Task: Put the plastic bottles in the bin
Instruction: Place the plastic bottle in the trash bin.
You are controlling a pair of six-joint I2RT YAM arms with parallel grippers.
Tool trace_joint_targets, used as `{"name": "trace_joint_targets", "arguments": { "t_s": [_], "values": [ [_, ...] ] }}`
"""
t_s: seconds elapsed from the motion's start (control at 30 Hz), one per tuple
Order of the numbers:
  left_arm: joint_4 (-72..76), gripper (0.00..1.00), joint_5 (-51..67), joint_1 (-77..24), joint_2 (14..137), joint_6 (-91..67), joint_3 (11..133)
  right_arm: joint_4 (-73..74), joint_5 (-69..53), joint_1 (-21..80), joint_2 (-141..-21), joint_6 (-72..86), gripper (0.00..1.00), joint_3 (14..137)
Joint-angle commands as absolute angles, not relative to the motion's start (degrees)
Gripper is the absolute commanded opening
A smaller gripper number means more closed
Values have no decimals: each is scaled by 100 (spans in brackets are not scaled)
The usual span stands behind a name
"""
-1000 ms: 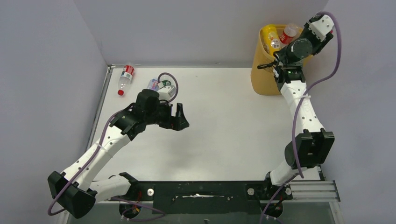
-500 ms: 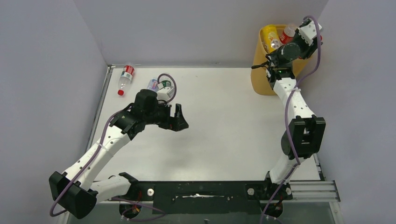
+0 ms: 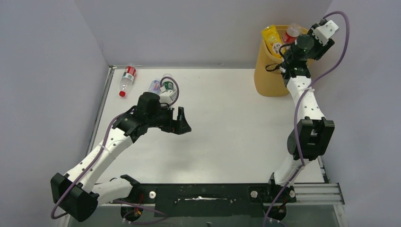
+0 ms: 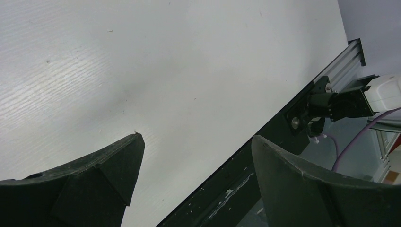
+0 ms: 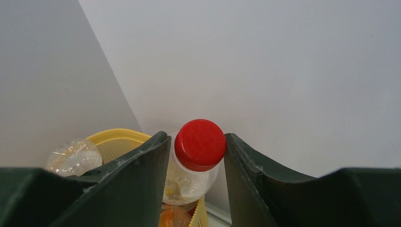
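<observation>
right gripper at the bin mouth, left gripper spread over the table

the right gripper [image 5: 195,138] hangs over the bin [image 5: 116,136] rim, wall [image 5: 283,71] close beyond; a red-capped bottle [image 5: 200,144] stands between its fingers, clamped or only flanked i cannot tell. the left gripper [image 4: 197,138] is released, jaws wide, white table [image 4: 142,56] ahead, its near edge beneath one finger. a red-labelled bottle [image 3: 126,77] and another bottle [image 3: 155,85] lie behind its wrist.

Bare table [image 3: 236,118] surrounds the left claw [image 3: 183,120]; bottles [image 3: 274,39] crowd the bin [image 3: 267,82] mouth.
</observation>
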State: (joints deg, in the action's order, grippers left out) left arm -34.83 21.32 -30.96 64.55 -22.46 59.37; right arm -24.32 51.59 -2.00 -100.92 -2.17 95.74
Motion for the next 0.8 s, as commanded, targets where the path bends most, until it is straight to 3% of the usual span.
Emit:
{"name": "trace_joint_targets", "arguments": {
  "t_s": [0.0,0.3,0.43,0.77],
  "values": [
    [-3175,85,2280,-3061,6293,-2344,6024,-1210,4877,-268,-10288,455,52,10069],
    [-3208,85,2220,-3080,6329,-2449,6070,-498,4468,-349,-10027,831,80,10212],
    [-3216,85,2112,-3085,6349,-2478,6051,-306,4299,-335,-9807,776,99,10415],
    [-3397,85,1868,-3089,6552,-2564,6323,422,3662,-346,-9633,675,98,11510]
  ]
}}
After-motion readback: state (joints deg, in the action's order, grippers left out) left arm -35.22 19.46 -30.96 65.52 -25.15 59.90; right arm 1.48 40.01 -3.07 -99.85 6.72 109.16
